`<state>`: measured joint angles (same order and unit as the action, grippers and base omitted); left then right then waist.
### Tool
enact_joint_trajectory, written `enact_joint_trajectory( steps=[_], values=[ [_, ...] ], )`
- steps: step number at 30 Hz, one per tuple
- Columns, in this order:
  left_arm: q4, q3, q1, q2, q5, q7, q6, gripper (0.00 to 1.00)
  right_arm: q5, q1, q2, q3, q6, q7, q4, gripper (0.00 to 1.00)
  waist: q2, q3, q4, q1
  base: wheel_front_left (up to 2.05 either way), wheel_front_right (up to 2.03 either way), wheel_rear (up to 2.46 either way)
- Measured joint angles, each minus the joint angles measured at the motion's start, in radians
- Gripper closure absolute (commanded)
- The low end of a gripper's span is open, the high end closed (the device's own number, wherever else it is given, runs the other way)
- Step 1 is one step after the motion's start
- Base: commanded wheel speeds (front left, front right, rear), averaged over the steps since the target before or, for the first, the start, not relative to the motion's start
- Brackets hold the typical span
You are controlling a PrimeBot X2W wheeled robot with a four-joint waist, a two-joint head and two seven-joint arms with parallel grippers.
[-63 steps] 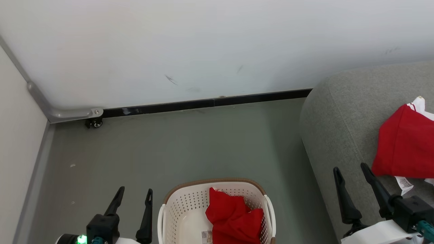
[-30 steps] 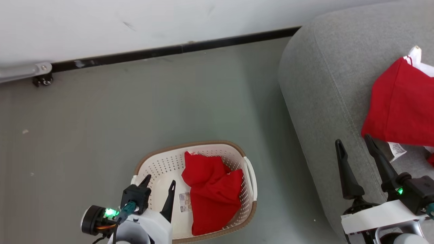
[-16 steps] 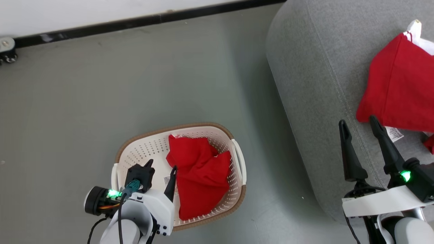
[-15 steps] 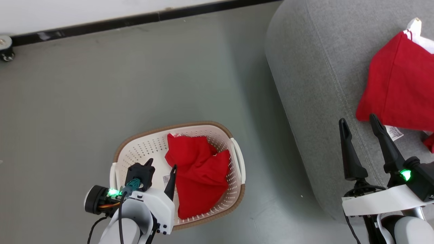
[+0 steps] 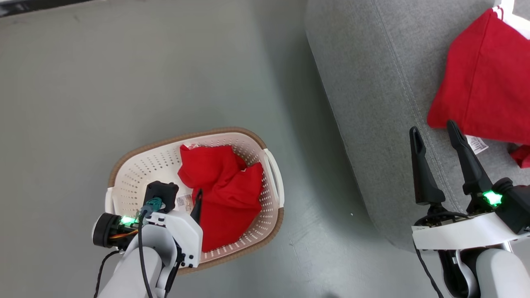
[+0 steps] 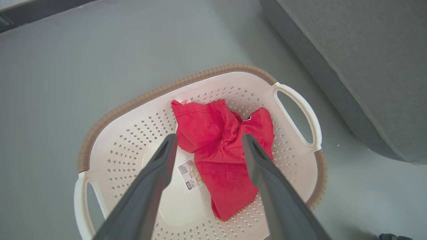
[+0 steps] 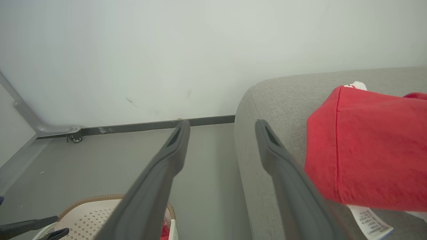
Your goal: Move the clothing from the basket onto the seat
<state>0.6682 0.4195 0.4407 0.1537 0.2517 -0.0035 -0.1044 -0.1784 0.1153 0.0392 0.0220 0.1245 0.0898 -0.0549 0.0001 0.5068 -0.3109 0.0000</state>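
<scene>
The cream basket with a brown rim stands on the floor, holding a crumpled red piece of clothing in its right half. Above the basket's inside hangs my left gripper, pointing down and open. In the left wrist view the left gripper has its open fingers framing the clothing, apart from it. More red clothing lies on the grey seat. My right gripper stands open over the seat's edge, beside that clothing and holding nothing.
A label sticker sits on the basket's bottom, left of the clothing. A white tag lies by the seat's clothing. In the right wrist view a wall, a dark skirting and a small caster stand behind the grey floor.
The head camera has tilted down, shifting the whole picture. My left gripper has gone from the basket's near-left rim to over its inside, closer to the clothing. The right gripper stays open.
</scene>
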Motion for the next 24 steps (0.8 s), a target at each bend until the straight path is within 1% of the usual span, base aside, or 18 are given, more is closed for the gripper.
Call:
enact_joint_trajectory(
  steps=[18,24],
  values=[
    [0.105,-0.064,0.115,0.014,0.036,0.004,-0.001,0.00,-0.028,0.072,0.000,-0.027,0.000,0.048,0.028,0.00,0.0000,0.122,-0.067,0.0000,0.00,0.00,0.00],
    [0.137,-0.080,0.151,0.025,0.045,0.004,-0.010,0.00,-0.043,0.098,0.000,-0.038,0.000,0.061,0.038,0.00,0.0000,0.162,-0.088,0.0000,0.00,0.00,0.00]
  ],
)
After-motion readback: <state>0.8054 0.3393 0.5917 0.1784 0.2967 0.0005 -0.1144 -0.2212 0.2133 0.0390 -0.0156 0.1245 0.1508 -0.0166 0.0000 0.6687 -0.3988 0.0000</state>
